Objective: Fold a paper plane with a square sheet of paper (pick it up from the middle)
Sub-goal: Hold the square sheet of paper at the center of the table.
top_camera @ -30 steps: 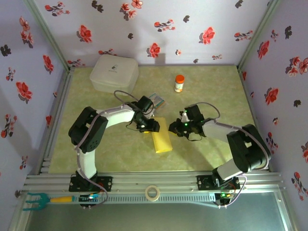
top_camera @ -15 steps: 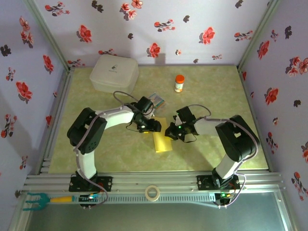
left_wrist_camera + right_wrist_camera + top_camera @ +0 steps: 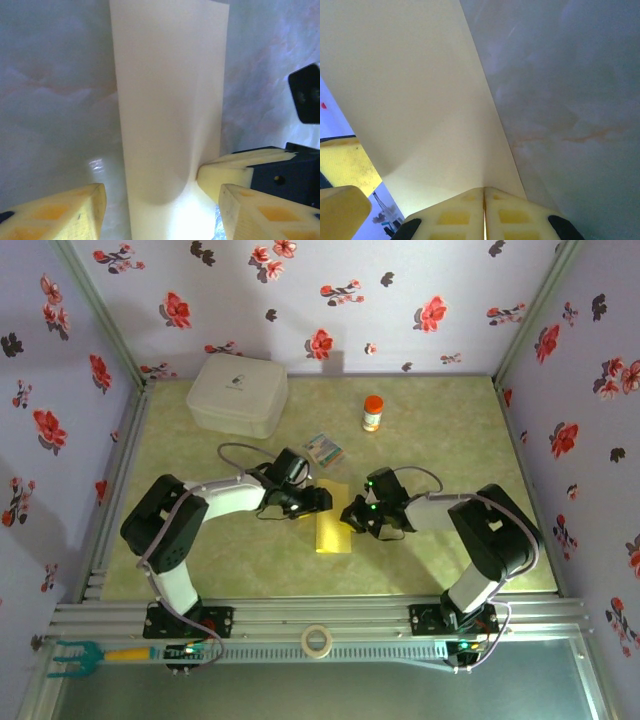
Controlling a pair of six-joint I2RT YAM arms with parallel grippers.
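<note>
- Green marbled table (image 3: 450,440) between floral walls; the square sheet of paper (image 3: 333,527), folded into a yellow strip, lies mid-table.
- Right end effector (image 3: 484,212) is clamped on the strip's long edge, close to the table.
- Left end effector (image 3: 160,215) straddles the strip, fingers apart.
- My judgement: fold over slowly, edges matched, then press the crease.
</note>
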